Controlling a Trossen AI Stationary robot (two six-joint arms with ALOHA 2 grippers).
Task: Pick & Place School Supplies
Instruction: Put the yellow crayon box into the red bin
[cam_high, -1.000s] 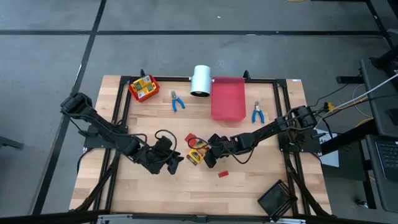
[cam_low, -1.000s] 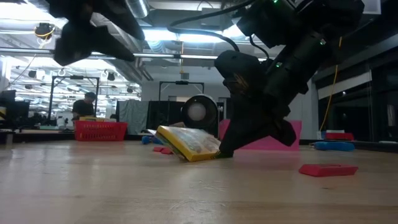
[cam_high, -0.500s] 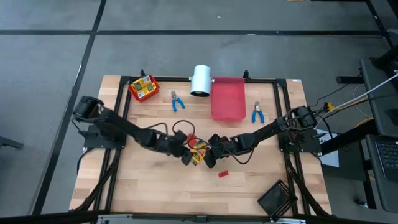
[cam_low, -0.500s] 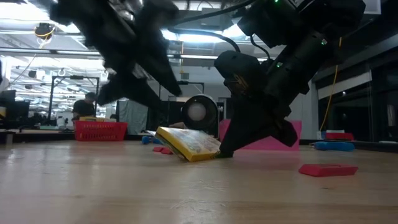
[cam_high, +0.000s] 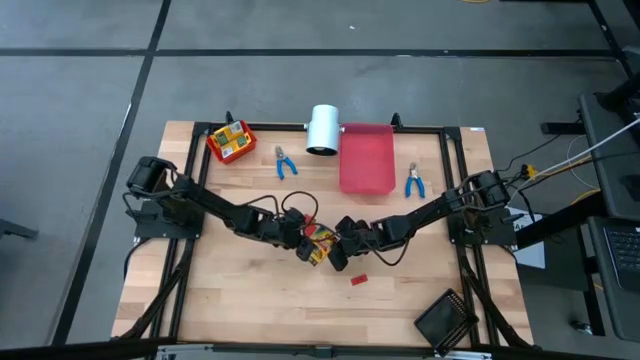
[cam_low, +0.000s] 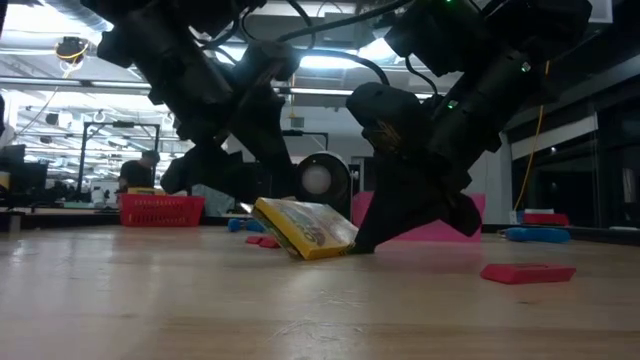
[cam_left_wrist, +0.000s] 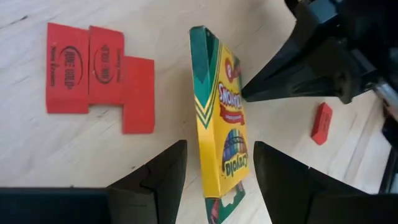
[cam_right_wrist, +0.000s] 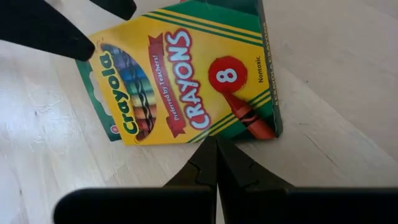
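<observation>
At the middle of the desk (cam_high: 240, 300) a crayon box (cam_high: 318, 243) stood tilted on one long edge, propped up in the low view. The left hand (cam_left_wrist: 214, 177) had its fingers partly open, one on each side of the box's end, not visibly touching it. The right hand (cam_right_wrist: 216, 163) was pressed together, fingers closed with nothing between them, its tip against the box's lower edge on the side away from the left hand. Three red blocks (cam_left_wrist: 99, 74) lay flat side by side next to the box, and a single red block (cam_high: 359, 279) lay apart, nearer the desk's front edge. Well behind the box lay a second crayon box (cam_high: 232, 142) and two blue-handled pliers (cam_high: 285, 163).
</observation>
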